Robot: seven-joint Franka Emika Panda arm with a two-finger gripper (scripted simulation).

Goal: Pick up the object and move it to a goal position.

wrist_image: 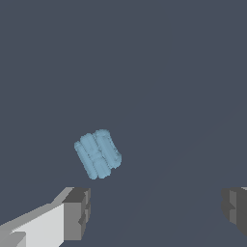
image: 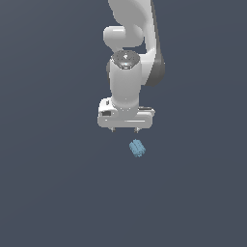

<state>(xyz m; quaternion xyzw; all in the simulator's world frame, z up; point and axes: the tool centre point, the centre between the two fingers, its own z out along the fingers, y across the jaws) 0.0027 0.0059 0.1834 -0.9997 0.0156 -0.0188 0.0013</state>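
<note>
Pincer (image: 125, 130): hanging released, fingertips (wrist_image: 77, 212) spread wide, gripping nothing.
Object (image: 137, 148): light-blue ribbed block lying tilted on the dark desk (image: 48, 193), just beside the pincer, untouched.

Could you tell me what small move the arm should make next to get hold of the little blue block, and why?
Probably a short sideways shift, before any descent, to bring the white gripper over the small light-blue ribbed cylinder-like block. In the wrist view the block lies apart from both dark fingertips, outside the gap between them, and the jaws stand wide open, so closing now would catch nothing.
</note>
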